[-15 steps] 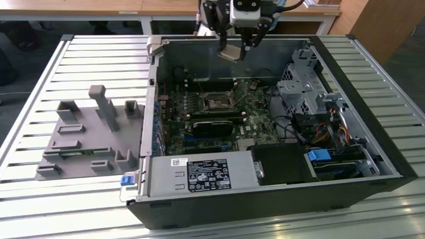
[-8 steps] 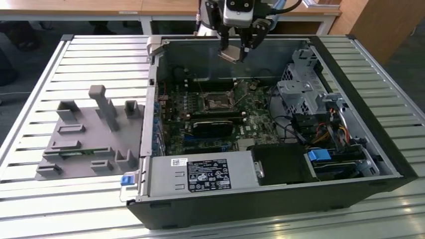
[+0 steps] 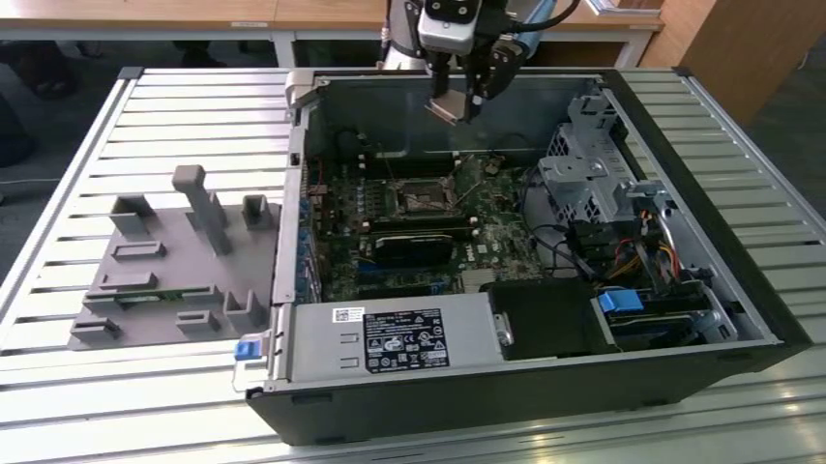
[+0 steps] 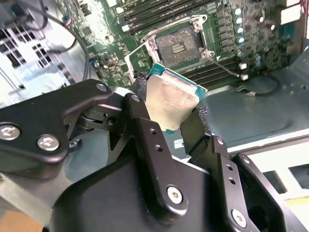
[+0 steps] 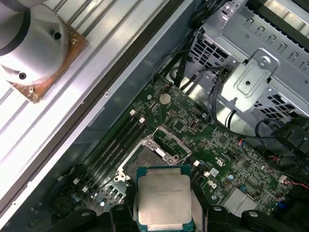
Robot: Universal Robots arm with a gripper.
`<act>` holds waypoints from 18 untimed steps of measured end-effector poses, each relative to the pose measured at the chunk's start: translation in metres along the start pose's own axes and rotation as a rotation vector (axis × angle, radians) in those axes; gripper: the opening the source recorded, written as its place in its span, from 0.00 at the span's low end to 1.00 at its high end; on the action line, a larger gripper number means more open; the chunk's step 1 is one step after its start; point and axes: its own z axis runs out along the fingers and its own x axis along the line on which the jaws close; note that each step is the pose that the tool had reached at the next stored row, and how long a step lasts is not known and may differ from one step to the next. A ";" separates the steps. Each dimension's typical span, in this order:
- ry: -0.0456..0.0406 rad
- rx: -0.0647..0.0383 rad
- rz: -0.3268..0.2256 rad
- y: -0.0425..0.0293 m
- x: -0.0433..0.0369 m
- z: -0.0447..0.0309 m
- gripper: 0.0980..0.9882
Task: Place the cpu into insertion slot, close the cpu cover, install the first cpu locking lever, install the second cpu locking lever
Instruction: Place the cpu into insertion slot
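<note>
**The Chip Is Hanging Over the Open Computer**

The end effector point(image 3: 461, 101) is squeezing the cpu point(image 4: 171, 99) between its two black fingers point(image 4: 142, 121), one on each side of the chip. It is hanging in the air over the far end of the computer case point(image 3: 645, 126), which is lying open on the desk point(image 3: 193, 106). The insertion slot point(image 3: 421, 200) is waiting lower down on the green board, well apart from the chip. Nothing is sitting in the slot. In the first wrist view, the cpu cover point(image 5: 170, 141) is looking lifted up just beside the slot, but that is hard to tell for sure.

Things could be going wrong from here. The chip is looking a bit tilted in the second wrist view. If it is going down crooked, one corner may be touching first and hurting the tiny parts inside the slot. The fingers are holding only the thin edges, so the chip may be slipping or dropping onto the board. If its corners are not lining up with the slot, it may be sitting wrong.

The chip is looking small, flat and square. Its top is showing a dull silver-grey, and a thin green edge is peeking out around it.
</note>
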 end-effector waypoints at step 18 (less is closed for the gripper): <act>-0.0256 -0.006 0.292 -0.0004 -0.0001 0.0045 0.48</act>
